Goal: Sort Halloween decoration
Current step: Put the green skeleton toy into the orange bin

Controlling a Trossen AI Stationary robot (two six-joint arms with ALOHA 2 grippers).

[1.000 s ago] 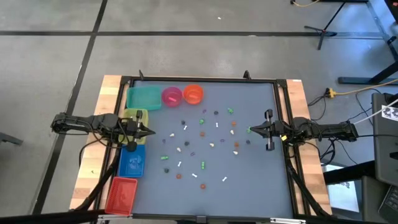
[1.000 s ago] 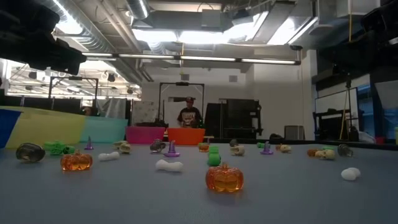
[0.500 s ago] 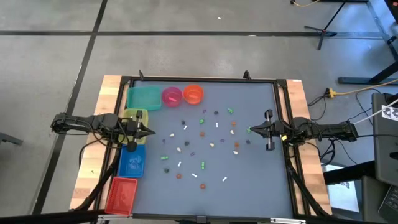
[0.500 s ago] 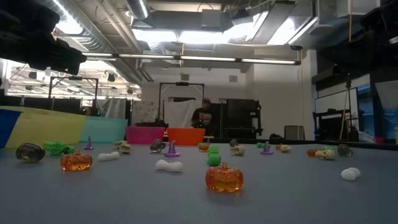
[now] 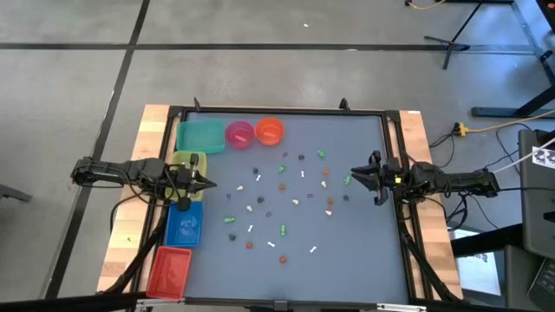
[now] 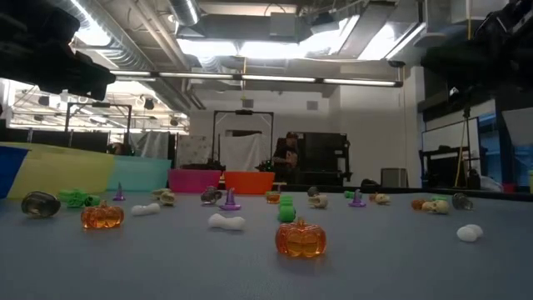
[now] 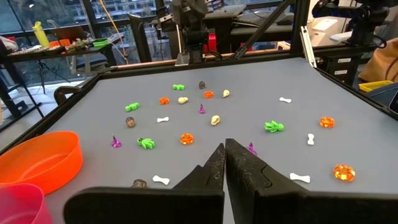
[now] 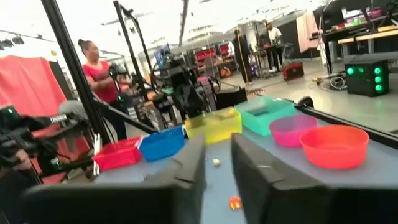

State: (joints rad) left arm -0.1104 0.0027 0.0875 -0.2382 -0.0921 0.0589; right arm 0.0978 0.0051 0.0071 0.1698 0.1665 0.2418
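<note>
1. The left gripper (image 5: 206,183) hangs at the table's (image 5: 364,251) left edge, over the yellow bin (image 5: 187,162). Its fingers (image 7: 211,163) are pressed together, holding nothing.
2. Along that left edge the red bin (image 5: 170,269), blue bin (image 5: 184,227), yellow bin and teal bin (image 5: 200,135) stand in a row; the pink bowl (image 5: 239,133) and orange bowl (image 5: 270,131) sit at the far edge beside the teal one.
3. The trinkets (image 5: 283,201) lie scattered over the middle of the table, apart from one another and none yet in a bin. Pumpkins (image 6: 301,237), bones (image 6: 226,222) and purple hats (image 6: 229,201) show up close.
4. They look like light, hard plastic that could skid or pop out of a pinch. The round pumpkins are best taken across the sides, the bones across the shaft.
5. The right gripper (image 5: 355,178) hovers near the right edge, its fingers (image 8: 194,165) a little apart with nothing between them.
6. From above the trinkets are mere specks, their shapes unreadable. The bins' insides are hard to see, but people in the room behind are plain to make out.
</note>
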